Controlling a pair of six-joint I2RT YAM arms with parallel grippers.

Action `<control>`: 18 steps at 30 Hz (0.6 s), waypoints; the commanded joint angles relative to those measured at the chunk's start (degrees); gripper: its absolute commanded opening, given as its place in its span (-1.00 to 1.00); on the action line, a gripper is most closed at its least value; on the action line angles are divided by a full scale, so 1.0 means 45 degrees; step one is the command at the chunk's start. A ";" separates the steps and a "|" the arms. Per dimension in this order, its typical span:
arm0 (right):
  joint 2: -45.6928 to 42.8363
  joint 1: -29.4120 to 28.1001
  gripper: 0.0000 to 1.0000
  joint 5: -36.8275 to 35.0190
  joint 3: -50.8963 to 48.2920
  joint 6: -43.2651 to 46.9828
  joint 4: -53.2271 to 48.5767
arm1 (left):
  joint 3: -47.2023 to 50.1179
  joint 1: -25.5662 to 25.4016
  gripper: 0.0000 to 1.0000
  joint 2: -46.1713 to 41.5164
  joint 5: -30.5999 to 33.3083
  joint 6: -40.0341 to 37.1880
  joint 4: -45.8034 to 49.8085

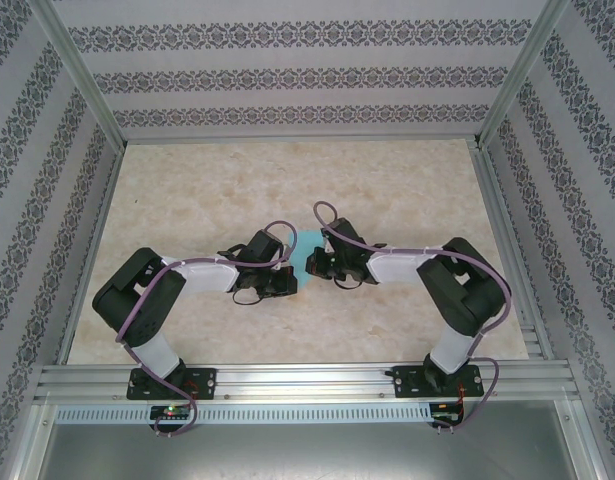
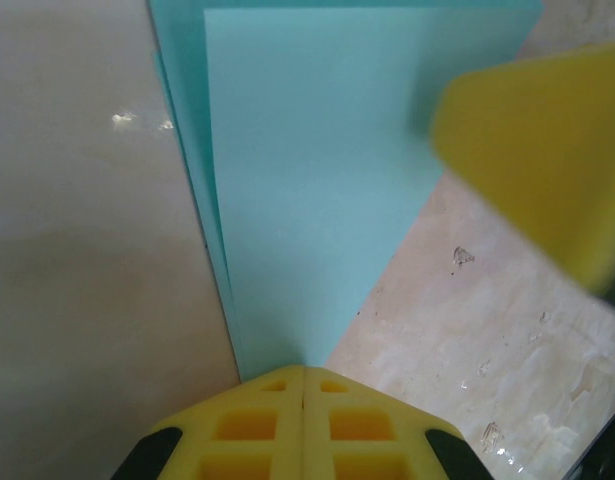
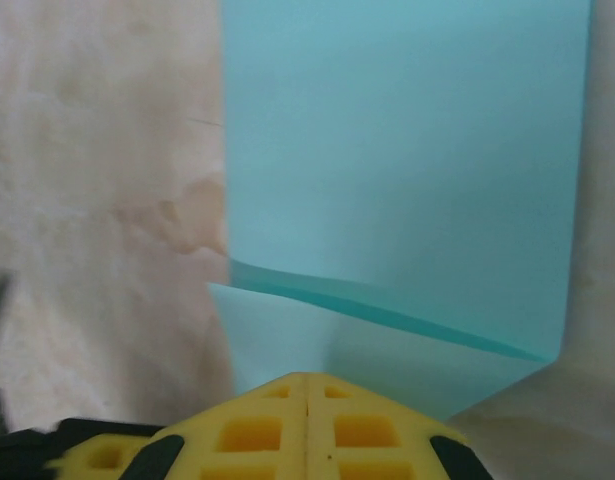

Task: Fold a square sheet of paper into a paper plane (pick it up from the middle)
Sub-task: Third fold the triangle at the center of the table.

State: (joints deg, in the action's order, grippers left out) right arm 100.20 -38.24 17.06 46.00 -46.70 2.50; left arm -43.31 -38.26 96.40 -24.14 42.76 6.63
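The square sheet of paper (image 1: 306, 250) is turquoise, folded into layers, and lies on the table between the two grippers. My left gripper (image 1: 284, 280) is shut, its yellow fingertips (image 2: 303, 372) resting on a pointed corner of the sheet (image 2: 317, 180). From the other side my right gripper (image 1: 315, 265) is shut too, its tip (image 3: 307, 378) set on a lower flap of the sheet (image 3: 407, 150), just short of a raised fold line. A blurred yellow finger (image 2: 542, 150) of the right gripper hangs over the paper in the left wrist view. No paper shows between either pair of jaws.
The marbled beige tabletop (image 1: 287, 180) stretches behind and to both sides of the grippers. Aluminium rails (image 1: 297, 380) frame the near edge, and patterned walls (image 1: 287, 70) close off the back and sides.
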 commanded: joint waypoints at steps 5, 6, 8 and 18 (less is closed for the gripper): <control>0.0894 -0.0058 -1.00 -0.0199 0.0591 -0.0175 -0.0867 | 0.0099 0.0082 -1.00 -0.0270 0.0194 -0.0616 0.1327; 0.0928 -0.0059 -1.00 -0.0301 0.0634 -0.0142 -0.1103 | 0.0006 0.0083 -1.00 -0.0414 0.0134 -0.0701 0.1268; 0.0974 -0.0067 -1.00 -0.0441 0.0694 -0.0136 -0.1450 | -0.0260 0.0084 -1.00 -0.0707 0.0004 -0.0844 0.1110; 0.1131 -0.0071 -1.00 -0.0326 0.0578 -0.0370 -0.1495 | -0.0983 0.0084 -0.93 -0.0110 -0.0195 -0.0396 -0.0503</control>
State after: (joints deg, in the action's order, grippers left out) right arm 103.02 -38.24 17.63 49.01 -47.16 -0.89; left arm -46.30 -38.26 94.00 -24.18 40.84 7.44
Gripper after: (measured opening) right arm 0.044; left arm 0.053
